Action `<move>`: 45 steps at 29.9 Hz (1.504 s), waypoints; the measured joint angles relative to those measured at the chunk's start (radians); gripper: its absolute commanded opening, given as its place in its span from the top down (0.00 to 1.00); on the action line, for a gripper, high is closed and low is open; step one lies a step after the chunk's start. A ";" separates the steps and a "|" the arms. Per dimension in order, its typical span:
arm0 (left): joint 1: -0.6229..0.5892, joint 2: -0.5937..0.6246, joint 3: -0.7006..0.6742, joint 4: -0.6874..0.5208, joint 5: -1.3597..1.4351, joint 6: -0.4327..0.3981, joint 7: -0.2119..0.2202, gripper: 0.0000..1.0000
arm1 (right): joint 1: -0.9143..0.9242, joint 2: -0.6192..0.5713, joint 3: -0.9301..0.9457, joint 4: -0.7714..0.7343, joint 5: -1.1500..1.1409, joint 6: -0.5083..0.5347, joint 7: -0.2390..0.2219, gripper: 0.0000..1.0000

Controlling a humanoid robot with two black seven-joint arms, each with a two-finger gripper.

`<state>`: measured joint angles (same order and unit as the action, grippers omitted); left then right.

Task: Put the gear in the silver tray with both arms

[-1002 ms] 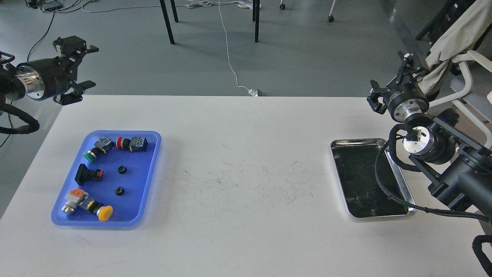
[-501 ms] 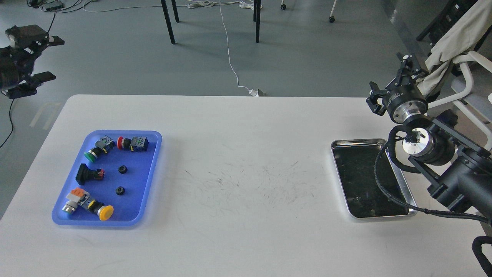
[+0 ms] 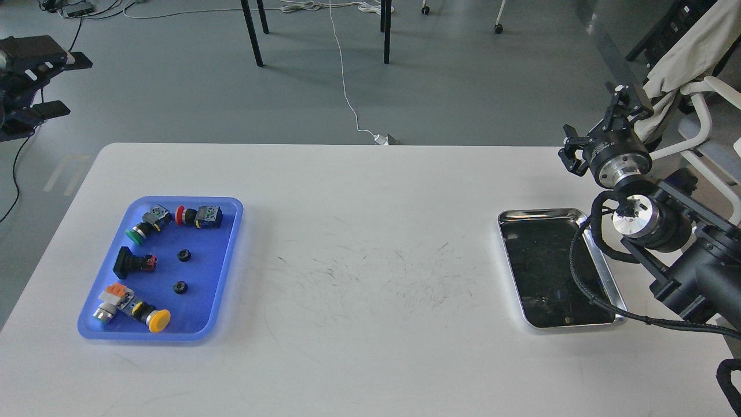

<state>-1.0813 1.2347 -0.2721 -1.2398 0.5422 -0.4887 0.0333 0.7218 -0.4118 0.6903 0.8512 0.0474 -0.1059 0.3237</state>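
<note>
A lab: floor cables (image 3: 347, 87), scuffed worktable (image 3: 370, 278).

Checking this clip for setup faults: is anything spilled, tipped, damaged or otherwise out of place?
Nothing stands out. The parts lie inside the blue tray, the silver tray sits flat and holds nothing, and the white table shows only faint scuff marks at its centre.

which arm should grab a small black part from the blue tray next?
Left, likely. The left gripper hangs open off the table's far-left corner, on the blue tray's side. The right gripper sits beyond the silver tray, across the table.
</note>
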 measured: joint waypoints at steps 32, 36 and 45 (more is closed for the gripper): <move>-0.073 0.030 0.009 -0.275 0.469 0.000 -0.122 0.04 | 0.000 -0.002 0.034 0.000 0.000 0.000 0.000 0.01; -0.061 0.026 0.018 -0.280 0.612 0.000 -0.127 0.04 | -0.004 -0.002 0.033 0.000 0.000 0.000 0.000 0.01; -0.047 0.006 0.049 -0.285 0.771 0.073 -0.124 0.02 | -0.006 -0.006 0.030 0.002 -0.001 0.000 0.000 0.01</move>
<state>-1.1280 1.2410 -0.2235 -1.5249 1.3136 -0.4160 -0.0910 0.7156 -0.4177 0.7199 0.8529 0.0461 -0.1057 0.3236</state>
